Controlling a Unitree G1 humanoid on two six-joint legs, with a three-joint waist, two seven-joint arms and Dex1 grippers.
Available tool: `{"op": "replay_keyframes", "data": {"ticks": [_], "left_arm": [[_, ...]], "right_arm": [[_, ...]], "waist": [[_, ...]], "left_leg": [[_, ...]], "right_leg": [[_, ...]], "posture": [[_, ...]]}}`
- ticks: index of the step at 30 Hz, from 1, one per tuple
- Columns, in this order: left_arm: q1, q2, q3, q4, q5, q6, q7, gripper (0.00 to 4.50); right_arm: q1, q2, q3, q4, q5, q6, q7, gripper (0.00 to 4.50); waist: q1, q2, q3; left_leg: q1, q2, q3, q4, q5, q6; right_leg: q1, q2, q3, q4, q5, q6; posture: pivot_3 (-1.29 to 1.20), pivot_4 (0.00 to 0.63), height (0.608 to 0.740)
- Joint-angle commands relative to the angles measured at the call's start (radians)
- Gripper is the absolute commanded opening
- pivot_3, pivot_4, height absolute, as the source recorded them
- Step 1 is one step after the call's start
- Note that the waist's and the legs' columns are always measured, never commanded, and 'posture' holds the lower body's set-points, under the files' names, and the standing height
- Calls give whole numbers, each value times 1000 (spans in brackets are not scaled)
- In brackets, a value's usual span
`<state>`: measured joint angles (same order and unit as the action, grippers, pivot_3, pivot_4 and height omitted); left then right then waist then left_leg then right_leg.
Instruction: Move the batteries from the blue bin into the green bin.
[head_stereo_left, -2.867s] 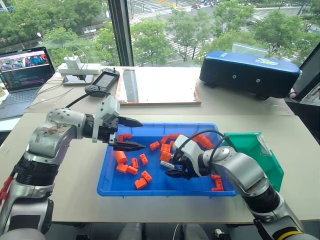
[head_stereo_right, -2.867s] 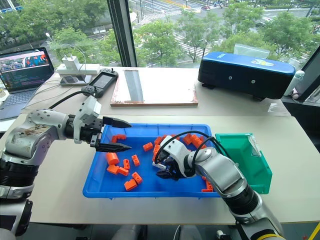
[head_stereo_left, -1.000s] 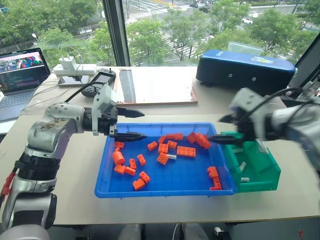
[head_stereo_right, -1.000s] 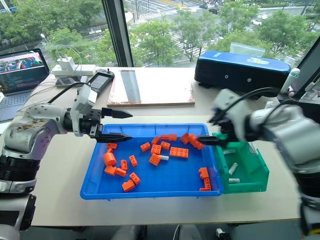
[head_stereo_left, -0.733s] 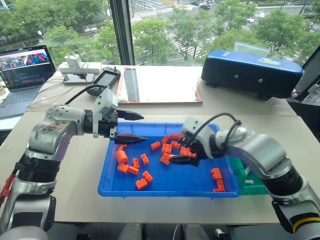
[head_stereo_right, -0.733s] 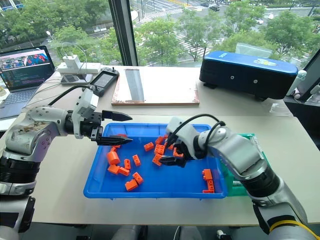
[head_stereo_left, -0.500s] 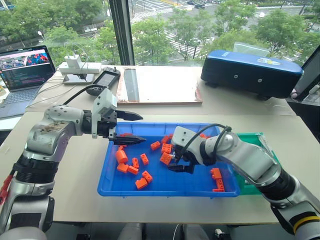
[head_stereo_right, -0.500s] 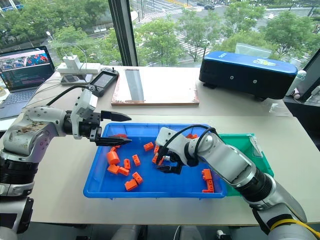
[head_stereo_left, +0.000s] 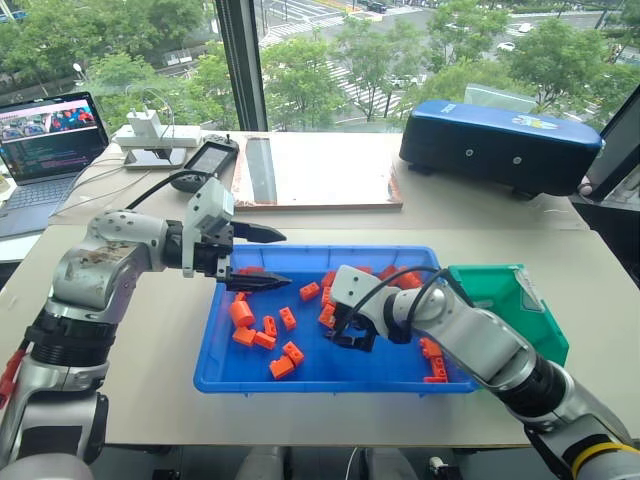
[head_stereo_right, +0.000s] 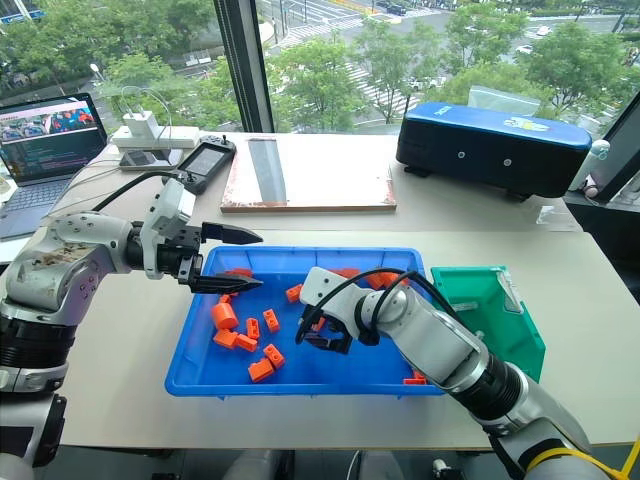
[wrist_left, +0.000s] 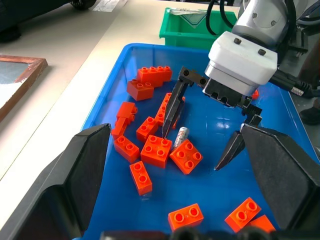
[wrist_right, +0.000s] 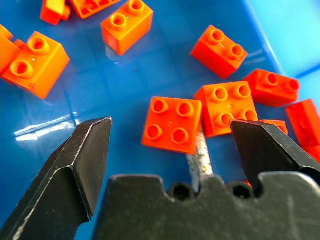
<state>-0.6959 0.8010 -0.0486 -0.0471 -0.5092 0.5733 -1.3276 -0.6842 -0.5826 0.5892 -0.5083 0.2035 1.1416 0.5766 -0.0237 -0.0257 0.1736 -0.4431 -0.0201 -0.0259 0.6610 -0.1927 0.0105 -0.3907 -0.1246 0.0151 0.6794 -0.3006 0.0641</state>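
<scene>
Silver battery (wrist_left: 180, 137) is lying among orange bricks (wrist_left: 156, 150) in the blue bin (head_stereo_left: 230, 372); its long axis points toward our right gripper (wrist_left: 196, 136), spread wide above. We are holding our left gripper (head_stereo_left: 268, 257) spread too. No lettering is reading clearly.

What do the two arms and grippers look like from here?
Both arms are silver-grey metal shells with black joints; the left arm looks scuffed and stained on its forearm. Black cables loop over the right arm near its wrist, and one trails behind the left. Each wrist ends in a white block. The left gripper and right gripper each carry two black, tapering, pointed fingers.
</scene>
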Motion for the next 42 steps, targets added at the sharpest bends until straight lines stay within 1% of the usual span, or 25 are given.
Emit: {"op": "replay_keyframes", "data": {"ticks": [1,7,12,18,24,26,27,29,30,31,35,38,42], "left_arm": [[-26,17,6,-8,3,-1,-10,4500],[-30,15,1,-6,4,0,-11,4500],[-25,25,4,-12,0,2,-16,4500],[-17,33,6,-22,-7,5,-19,4500],[-19,35,4,-14,-2,2,-26,4500],[-20,36,4,-12,-1,2,-28,4500],[-20,36,3,-11,-1,2,-29,4500],[-19,38,4,-13,-1,3,-29,4500],[-18,39,5,-14,-1,3,-30,4500],[-17,40,5,-16,-2,4,-30,4500],[-16,43,6,-16,-3,3,-31,4500],[-16,44,7,-15,-2,2,-31,4500],[-16,44,8,-13,-2,1,-30,4500]], "right_arm": [[-7,4,-14,-32,-15,20,-12,4389],[6,16,-14,-33,-12,34,-23,4389],[-10,-4,-5,-54,-25,61,-31,4389],[-9,19,-26,-100,7,168,-37,4389],[0,54,-41,-99,23,191,-55,4389],[3,63,-42,-92,24,188,-62,3885],[7,69,-45,-87,24,185,-66,3765],[14,77,-47,-81,25,181,-72,3006],[17,81,-48,-80,25,181,-75,2759],[21,84,-48,-75,25,178,-78,2329],[32,92,-45,-59,20,166,-84,1098],[31,90,-39,-49,16,153,-86,51],[15,74,-31,-53,12,134,-76,20]], "waist": [[0,0,0],[-1,0,0],[-1,0,0],[-2,0,0],[-4,0,0],[-5,0,0],[-6,0,0],[-8,0,0],[-9,0,0],[-9,0,0],[-12,0,0],[-15,0,0],[-16,0,0]], "left_leg": [[0,0,0,0,0,0],[0,0,0,0,0,0],[0,0,0,0,0,0],[0,0,0,0,0,0],[0,0,0,0,0,0],[0,0,0,0,0,0],[0,0,0,0,0,0],[0,0,0,0,0,0],[0,0,0,0,0,0],[0,0,0,0,0,0],[0,0,0,0,0,0],[0,0,0,0,0,0],[0,0,-1,0,0,0]], "right_leg": [[0,0,0,0,0,0],[0,0,0,0,0,0],[0,0,0,0,0,0],[0,0,0,0,0,0],[0,0,0,0,0,0],[0,0,0,0,0,0],[0,0,0,0,0,0],[0,0,0,0,0,0],[0,0,0,0,0,0],[0,0,0,0,0,0],[0,0,0,0,0,0],[0,0,0,1,0,0],[0,1,0,1,0,0]], "posture": [[0,150,732],[0,150,732],[0,150,732],[0,150,732],[0,150,732],[0,150,732],[0,150,732],[0,150,732],[0,150,732],[0,150,732],[0,150,732],[0,150,732],[0,150,732]]}}
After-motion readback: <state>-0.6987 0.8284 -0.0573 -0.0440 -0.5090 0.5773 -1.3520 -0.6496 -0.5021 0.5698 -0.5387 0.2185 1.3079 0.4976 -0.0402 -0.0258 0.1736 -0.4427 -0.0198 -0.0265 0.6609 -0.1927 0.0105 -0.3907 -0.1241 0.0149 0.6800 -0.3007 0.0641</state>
